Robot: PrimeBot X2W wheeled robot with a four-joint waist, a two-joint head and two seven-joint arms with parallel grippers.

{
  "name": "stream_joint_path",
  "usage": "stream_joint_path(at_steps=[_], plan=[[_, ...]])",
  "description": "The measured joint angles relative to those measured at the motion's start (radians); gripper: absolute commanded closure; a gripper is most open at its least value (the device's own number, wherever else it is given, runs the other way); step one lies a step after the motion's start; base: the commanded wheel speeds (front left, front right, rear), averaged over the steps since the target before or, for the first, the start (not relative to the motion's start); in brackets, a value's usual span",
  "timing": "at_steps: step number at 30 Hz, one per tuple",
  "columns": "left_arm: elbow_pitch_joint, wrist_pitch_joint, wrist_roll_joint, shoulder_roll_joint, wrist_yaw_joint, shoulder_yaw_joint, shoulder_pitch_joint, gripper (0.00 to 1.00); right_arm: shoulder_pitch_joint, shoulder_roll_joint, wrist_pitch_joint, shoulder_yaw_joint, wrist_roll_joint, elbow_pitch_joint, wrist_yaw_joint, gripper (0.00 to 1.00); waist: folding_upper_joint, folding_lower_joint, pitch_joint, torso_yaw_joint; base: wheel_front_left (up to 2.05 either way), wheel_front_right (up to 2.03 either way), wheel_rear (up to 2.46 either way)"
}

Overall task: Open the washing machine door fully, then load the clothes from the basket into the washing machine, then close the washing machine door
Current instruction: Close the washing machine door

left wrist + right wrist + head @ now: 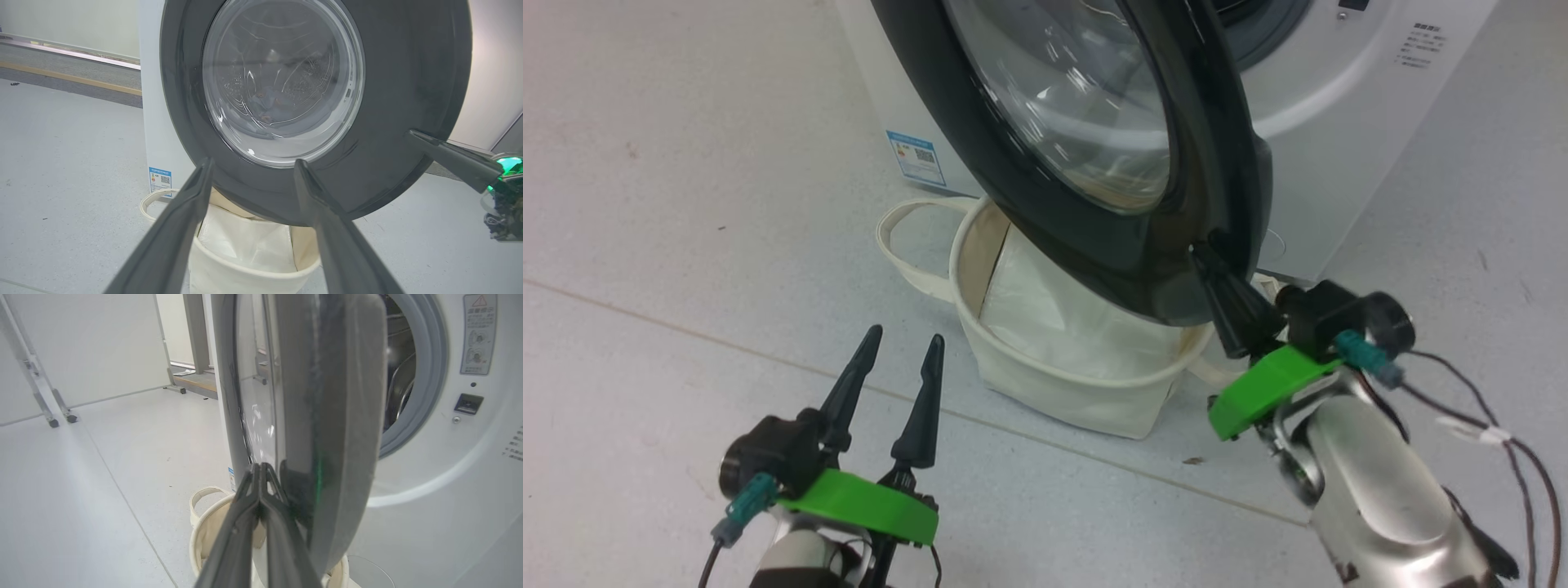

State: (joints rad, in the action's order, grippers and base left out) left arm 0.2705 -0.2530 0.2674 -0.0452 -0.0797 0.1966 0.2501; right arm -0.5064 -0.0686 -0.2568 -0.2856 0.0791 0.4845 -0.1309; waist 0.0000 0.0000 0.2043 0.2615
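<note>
Touching with the closed, empty right hand (1202,260) the lower free edge of the half-open washing machine door (1086,155), on its outer side; probably push toward the drum (398,388). Open left hand (907,333) farther away.

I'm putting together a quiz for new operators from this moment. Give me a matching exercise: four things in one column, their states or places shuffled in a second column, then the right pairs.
Column 1
1. washing machine door
2. basket
3. left gripper
4. right gripper

Column 2
A. fingers together, tips at the door's lower edge
B. standing beneath the door's lower edge
C. swung partly open
D. fingers spread, holding nothing

Pairs: 1-C, 2-B, 3-D, 4-A
</note>
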Motion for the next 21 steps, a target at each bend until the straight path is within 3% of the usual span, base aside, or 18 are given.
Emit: stream_joint_path(at_steps=[21], plan=[[-0.024,0.000,0.063,0.003,0.019,0.063,0.058,0.00,-0.230,-0.009,0.000,0.377,-0.118,0.162,0.000,1.00,0.0000,0.0000,0.127,0.059,0.00,0.00,0.00]])
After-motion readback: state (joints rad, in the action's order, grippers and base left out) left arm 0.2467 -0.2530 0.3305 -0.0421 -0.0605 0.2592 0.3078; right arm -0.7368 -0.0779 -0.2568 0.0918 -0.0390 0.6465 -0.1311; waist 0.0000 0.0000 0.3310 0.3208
